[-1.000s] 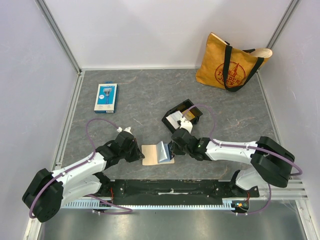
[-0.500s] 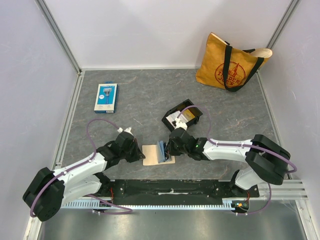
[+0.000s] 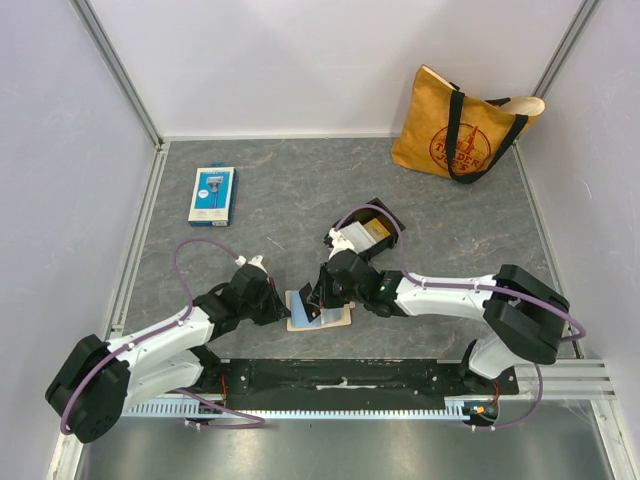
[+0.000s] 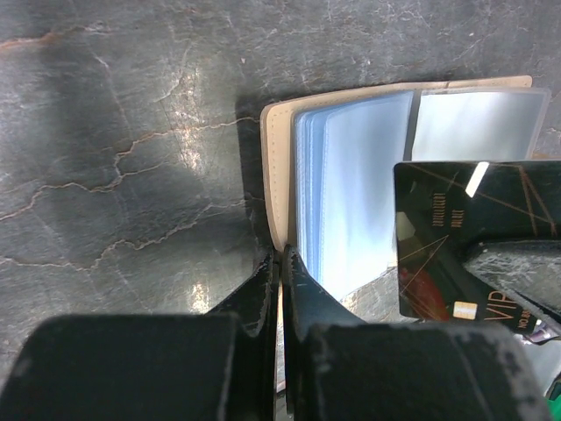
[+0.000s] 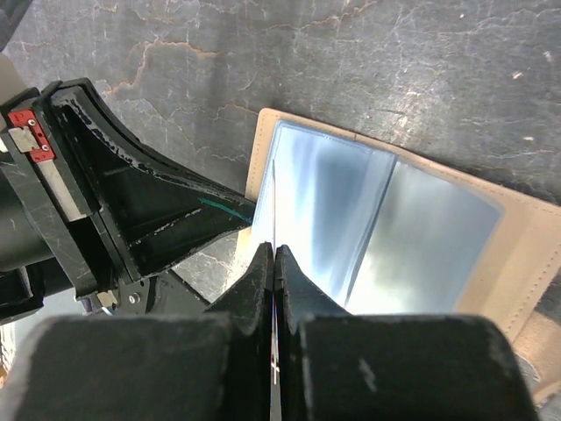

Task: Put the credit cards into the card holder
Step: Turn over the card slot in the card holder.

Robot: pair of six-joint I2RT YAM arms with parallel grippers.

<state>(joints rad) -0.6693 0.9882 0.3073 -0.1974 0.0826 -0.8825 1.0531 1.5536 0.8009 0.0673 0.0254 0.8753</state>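
In the left wrist view the dark card is running off the right edge, its print blurring, and a finger of the right gripper is hiding one corner. The left gripper, itself blurring, is covering the card holder edge it is clamping. In the right wrist view the pinched card is showing only edge-on, and the holder's right end is being cut off. From above, the card is looking too small to read.

walls: plain white panels beyond and to both sides of the right claw | frame: aluminium posts in far corners | floor: dark grey marbled tabletop beneath it | light: even, soft sheen
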